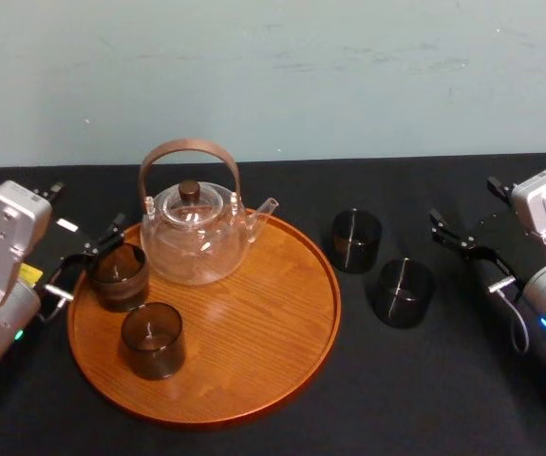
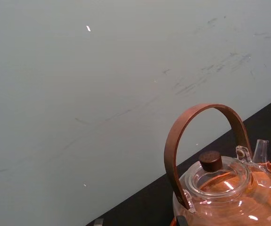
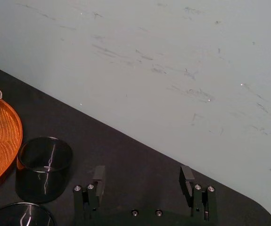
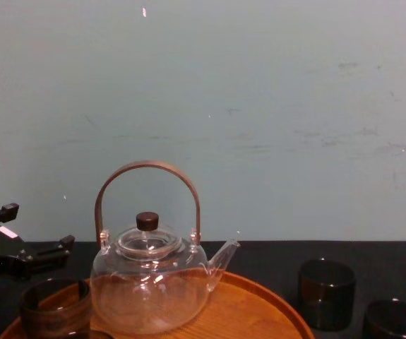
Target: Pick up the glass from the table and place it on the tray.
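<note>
Two dark glasses stand on the black table to the right of the tray: one farther back (image 1: 356, 239) (image 3: 45, 165) (image 4: 326, 293) and one nearer (image 1: 401, 292) (image 3: 17, 217) (image 4: 393, 318). My right gripper (image 1: 467, 249) (image 3: 143, 178) hovers open to their right, with nothing between its fingers. The round wooden tray (image 1: 273, 361) (image 4: 273, 311) carries a glass teapot (image 1: 195, 233) (image 2: 220, 188) and two more dark glasses (image 1: 118, 275) (image 1: 152, 339). My left gripper (image 1: 90, 256) (image 4: 33, 233) stands open at the tray's left edge, just left of and above the rear tray glass (image 4: 54, 304).
A pale wall rises right behind the table's far edge. The teapot's tall brown handle (image 1: 189, 152) arches over the tray's back part. Bare wood lies on the tray's right and front (image 1: 254, 313). Black tabletop stretches in front of the two table glasses.
</note>
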{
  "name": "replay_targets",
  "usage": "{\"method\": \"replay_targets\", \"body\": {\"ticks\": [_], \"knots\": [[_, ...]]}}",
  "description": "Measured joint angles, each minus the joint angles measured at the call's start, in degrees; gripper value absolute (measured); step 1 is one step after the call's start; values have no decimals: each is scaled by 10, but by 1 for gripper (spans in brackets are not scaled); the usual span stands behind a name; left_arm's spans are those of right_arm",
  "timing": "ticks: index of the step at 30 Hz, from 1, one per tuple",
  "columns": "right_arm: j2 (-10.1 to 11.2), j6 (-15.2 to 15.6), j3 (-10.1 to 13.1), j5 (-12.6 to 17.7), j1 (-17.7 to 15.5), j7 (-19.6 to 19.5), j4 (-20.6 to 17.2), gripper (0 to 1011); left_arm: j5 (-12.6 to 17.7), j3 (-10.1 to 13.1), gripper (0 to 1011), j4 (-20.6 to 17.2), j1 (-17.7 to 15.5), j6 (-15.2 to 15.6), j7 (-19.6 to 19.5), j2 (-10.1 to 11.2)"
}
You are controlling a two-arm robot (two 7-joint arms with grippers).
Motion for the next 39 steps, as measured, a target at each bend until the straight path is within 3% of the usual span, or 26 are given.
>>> {"method": "replay_targets", "body": {"ticks": [39], "knots": [[-1, -2, 3, 3, 0, 6, 1, 1002, 0, 0, 1001, 0, 0, 0, 0, 0]]}}
